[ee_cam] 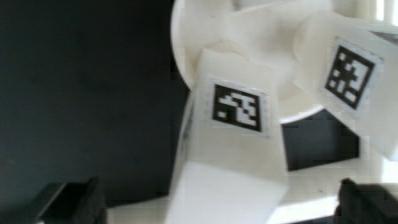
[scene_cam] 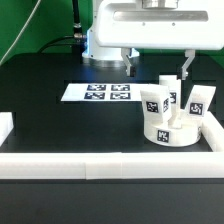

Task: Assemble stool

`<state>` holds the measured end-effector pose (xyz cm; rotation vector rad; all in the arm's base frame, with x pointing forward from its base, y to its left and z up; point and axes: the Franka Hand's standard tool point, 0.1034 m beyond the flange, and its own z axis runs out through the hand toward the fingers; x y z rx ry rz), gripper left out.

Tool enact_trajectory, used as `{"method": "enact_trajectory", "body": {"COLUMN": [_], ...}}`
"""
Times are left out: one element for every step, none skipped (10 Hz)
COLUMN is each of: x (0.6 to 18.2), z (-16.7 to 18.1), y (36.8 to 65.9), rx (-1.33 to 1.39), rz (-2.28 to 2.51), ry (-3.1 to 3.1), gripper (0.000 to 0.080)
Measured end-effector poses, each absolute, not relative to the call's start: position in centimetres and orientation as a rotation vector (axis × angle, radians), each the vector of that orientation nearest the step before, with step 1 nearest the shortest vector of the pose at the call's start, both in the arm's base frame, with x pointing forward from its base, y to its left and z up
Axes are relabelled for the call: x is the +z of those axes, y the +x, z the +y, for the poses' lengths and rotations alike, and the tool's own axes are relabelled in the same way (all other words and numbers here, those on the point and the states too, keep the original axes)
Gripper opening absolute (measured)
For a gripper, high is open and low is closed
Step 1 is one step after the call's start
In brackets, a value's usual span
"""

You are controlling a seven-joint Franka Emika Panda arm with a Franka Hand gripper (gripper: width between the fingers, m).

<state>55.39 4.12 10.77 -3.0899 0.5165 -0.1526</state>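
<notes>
The stool's round white seat (scene_cam: 168, 132) lies flat near the exterior view's right, in the corner of the white rails. Three short tagged legs stand up from it: one toward the left (scene_cam: 154, 102), one behind (scene_cam: 168, 87) and one toward the right (scene_cam: 199, 100). My gripper (scene_cam: 158, 70) hangs just above and behind them, open, its fingers wide apart. In the wrist view one tagged leg (ee_cam: 233, 125) rises between my dark fingertips (ee_cam: 71, 202), with a gap on each side. My gripper (ee_cam: 217, 205) holds nothing. A second leg (ee_cam: 349, 72) and the seat (ee_cam: 240, 28) show beyond it.
The marker board (scene_cam: 105, 92) lies flat on the black table, left of the stool. A long white rail (scene_cam: 100, 166) runs along the front, another (scene_cam: 216, 128) stands by the stool on the right, and a short one (scene_cam: 5, 126) is at the left edge.
</notes>
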Motion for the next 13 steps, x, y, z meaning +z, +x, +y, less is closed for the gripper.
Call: {"method": "enact_trajectory", "body": {"x": [11.0, 11.1, 11.0, 11.0, 11.0, 11.2, 11.4, 11.4, 11.3, 11.3, 11.2, 10.9, 10.4], "z": [3.5, 3.3, 3.1, 3.1, 3.0, 3.6, 4.7, 4.7, 4.7, 4.7, 4.7, 4.7, 4.6], "y": [55.5, 55.4, 55.5, 55.6, 55.6, 56.4, 57.1, 57.1, 57.1, 57.1, 57.1, 57.1, 57.0], "rx": [-0.032, 0.071, 0.104, 0.094, 0.09, 0.031, -0.031, -0.029, -0.023, -0.015, -0.016, -0.024, -0.02], "rz": [0.528, 0.54, 0.544, 0.556, 0.694, 0.862, 0.822, 0.836, 0.969, 1.12, 1.157, 1.209, 1.209], "ry": [-3.083, -3.078, -3.078, -3.074, -3.013, -2.938, -2.942, -2.937, -2.895, -2.84, -2.825, -2.807, -2.815], "gripper": [0.0649, 0.0649, 0.0649, 0.0649, 0.0649, 0.0649, 0.0649, 0.0649, 0.0649, 0.0649, 0.0649, 0.0649, 0.0649]}}
